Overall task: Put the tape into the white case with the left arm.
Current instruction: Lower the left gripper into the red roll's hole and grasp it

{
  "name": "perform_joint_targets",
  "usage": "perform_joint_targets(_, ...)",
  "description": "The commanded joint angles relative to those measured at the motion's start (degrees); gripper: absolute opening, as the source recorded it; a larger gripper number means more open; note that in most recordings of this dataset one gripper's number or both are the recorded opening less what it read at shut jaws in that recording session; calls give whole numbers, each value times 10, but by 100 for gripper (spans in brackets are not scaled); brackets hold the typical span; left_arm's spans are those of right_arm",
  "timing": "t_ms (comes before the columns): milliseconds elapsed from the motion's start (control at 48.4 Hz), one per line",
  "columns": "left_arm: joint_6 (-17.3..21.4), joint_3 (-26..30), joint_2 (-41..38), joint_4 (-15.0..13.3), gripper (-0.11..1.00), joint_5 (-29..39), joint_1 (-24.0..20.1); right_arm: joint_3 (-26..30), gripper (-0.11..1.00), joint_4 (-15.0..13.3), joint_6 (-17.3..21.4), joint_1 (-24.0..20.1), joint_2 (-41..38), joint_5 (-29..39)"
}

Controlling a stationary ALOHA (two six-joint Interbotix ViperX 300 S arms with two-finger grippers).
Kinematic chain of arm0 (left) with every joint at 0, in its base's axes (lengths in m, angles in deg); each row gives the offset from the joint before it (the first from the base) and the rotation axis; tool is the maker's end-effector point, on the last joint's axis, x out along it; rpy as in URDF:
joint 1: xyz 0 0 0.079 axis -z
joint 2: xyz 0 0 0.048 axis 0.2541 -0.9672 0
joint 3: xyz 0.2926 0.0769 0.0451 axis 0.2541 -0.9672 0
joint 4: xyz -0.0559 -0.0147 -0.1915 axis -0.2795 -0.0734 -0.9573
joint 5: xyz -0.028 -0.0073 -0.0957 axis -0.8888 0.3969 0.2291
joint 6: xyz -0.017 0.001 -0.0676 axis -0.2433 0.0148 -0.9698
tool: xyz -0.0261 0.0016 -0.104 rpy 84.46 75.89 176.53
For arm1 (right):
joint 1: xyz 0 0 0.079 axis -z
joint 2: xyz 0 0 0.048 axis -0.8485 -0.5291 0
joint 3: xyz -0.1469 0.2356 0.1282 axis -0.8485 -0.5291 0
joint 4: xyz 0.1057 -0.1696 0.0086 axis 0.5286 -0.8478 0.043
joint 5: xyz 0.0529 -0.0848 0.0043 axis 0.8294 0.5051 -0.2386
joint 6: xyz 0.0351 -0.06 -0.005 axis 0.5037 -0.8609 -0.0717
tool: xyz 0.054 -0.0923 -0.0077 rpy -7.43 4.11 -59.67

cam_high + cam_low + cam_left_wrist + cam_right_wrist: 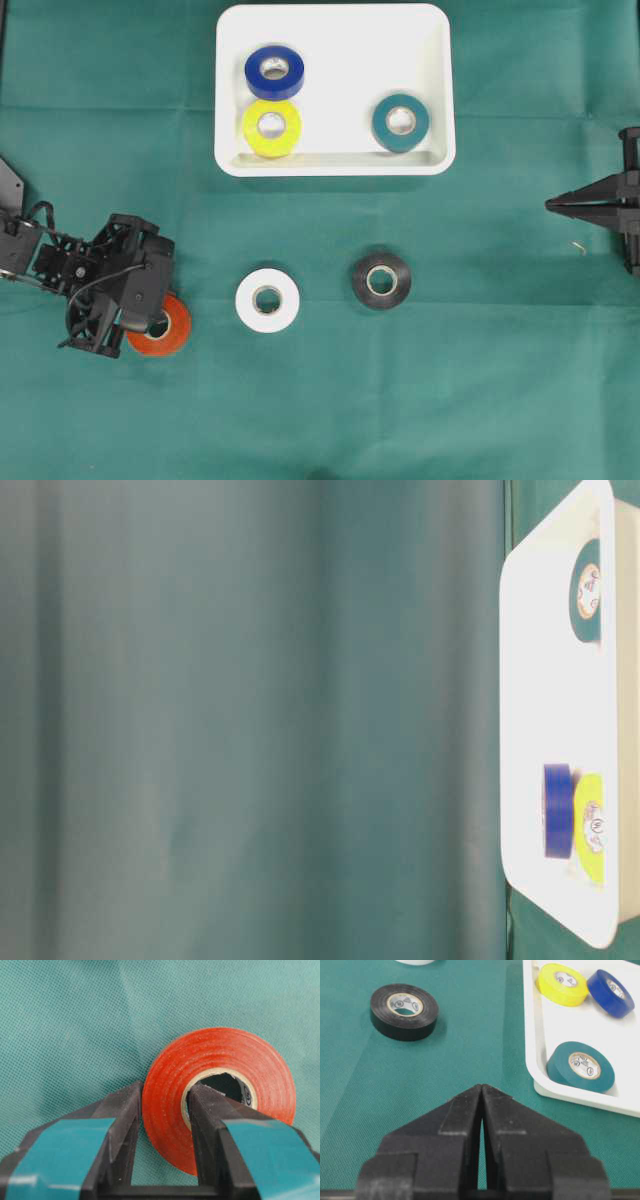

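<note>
The orange-red roll of plastic tape [215,1095] lies flat on the green cloth-covered table [480,400] at the near left of the scene, well apart from the white case, and the left arm's black gripper with teal-banded fingers [162,1105] is clamped on its wall: one finger [125,1125] presses the outer face and the other [207,1125] sits inside the core hole, the jaws narrowed to the thickness of the tape ring. In the overhead view the left arm [110,285] covers the left part of that roll, leaving its right and lower part showing. To the right of it on the cloth lies a white roll of tape [268,300], and further right a black roll of tape [381,280], both flat and apart from each other. The shallow white rectangular plastic case with rounded corners [335,165] sits at the far middle of the table; inside it a blue roll [274,72] leans on a yellow roll [271,127] at the left, and a teal roll [400,122] rests at the right near the rim. At the right edge the plain black right gripper [482,1092] hovers over bare cloth with its fingertips pressed together, holding nothing
</note>
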Motion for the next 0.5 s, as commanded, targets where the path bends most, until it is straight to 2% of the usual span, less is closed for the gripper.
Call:
perform_joint_targets(0,-7,5,12,-2,26,-2,3,6,-9,-1,0,0,-4,-6)
perform_joint_targets(248,-16,30,30,-2,26,9,11,6,-9,-1,0,0,-4,-6)
perform_joint_targets(475,-16,60,71,-2,26,74,18,6,-9,-1,0,0,-4,-6)
